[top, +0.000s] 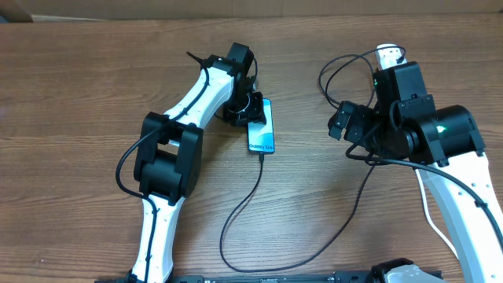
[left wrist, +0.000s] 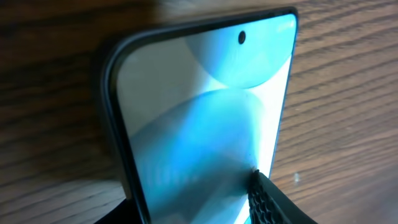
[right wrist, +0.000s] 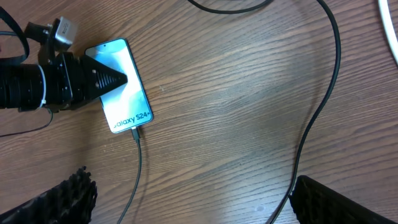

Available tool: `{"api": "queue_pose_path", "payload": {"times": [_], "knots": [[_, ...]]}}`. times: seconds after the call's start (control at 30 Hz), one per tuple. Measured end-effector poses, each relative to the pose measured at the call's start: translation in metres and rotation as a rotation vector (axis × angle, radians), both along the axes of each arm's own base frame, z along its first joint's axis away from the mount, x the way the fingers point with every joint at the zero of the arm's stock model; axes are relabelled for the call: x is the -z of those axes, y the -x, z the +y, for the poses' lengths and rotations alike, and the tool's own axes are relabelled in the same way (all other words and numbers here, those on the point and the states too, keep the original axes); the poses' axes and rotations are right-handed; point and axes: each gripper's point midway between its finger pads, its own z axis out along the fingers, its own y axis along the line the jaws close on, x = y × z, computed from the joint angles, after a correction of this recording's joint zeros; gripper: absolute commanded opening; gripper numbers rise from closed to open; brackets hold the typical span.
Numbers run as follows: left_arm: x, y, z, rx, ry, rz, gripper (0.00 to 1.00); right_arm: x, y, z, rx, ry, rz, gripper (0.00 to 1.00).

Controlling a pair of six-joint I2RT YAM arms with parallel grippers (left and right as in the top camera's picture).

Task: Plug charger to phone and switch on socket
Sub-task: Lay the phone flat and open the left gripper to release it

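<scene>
**A:** Starting nearest the robot's base, what is lying there?

**B:** The long thin black charger cable [right wrist: 140, 158] is looping slack over the brown wood-grain counter [top: 78, 79]. It is running up to its small black plug tip [right wrist: 134, 129]. That tip is looking seated in the near end of the slim rectangular smartphone with the blue-and-white screen [top: 264, 134], which is lying on the counter at mid-depth.

**A:** What are the arms doing?

**B:** The left end effector [top: 253, 106] is reaching in over the smartphone. One ribbed black finger [left wrist: 266, 200] is lying against the glass and the other is hiding, so I cannot tell whether it is clenching or only pinning. The right end effector [top: 346, 126] is hovering well apart from the smartphone, spread wide and carrying nothing.

**A:** How are you expecting these to handle?

**B:** I am judging the smartphone light, slick and fragile, so I am favouring its long edges over the screen. The cable is looking limp, so any tug is likely to drag the smartphone.

**A:** And farthest out?

**B:** The white elongated power strip [top: 389, 55] is peeking out behind the right arm, its switches hiding. I am guessing the strip is light enough to slide, so a straight downward press on the switch is looking safest.
</scene>
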Motion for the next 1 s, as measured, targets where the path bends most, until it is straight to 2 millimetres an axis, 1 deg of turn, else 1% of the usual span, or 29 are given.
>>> {"api": "queue_pose_path", "payload": {"times": [0.1,0.33,0.53,0.77,0.83,0.9,1.0], "knots": [[0.000,-0.001,0.004,-0.002,-0.027,-0.008,0.45,0.000,0.000,0.000,-0.001,0.000,0.000,1.00],[0.001,-0.002,0.017,-0.008,-0.101,-0.024,0.48,0.000,0.000,0.000,-0.001,0.000,0.001,1.00],[0.003,0.000,0.031,-0.012,-0.180,-0.024,0.47,0.000,0.000,0.000,-0.001,0.000,0.001,1.00],[-0.002,0.005,0.042,-0.019,-0.239,-0.003,0.48,0.000,0.000,0.000,-0.001,0.000,0.001,1.00],[-0.006,0.004,0.044,-0.027,-0.253,-0.004,0.49,0.000,0.000,0.000,-0.001,0.000,0.001,1.00],[-0.014,-0.001,0.044,-0.037,-0.255,-0.017,0.49,0.000,0.000,0.000,-0.001,0.000,0.000,1.00],[-0.033,-0.013,0.041,-0.047,-0.246,-0.061,0.51,0.000,0.000,0.000,-0.001,0.000,0.000,1.00]]}}
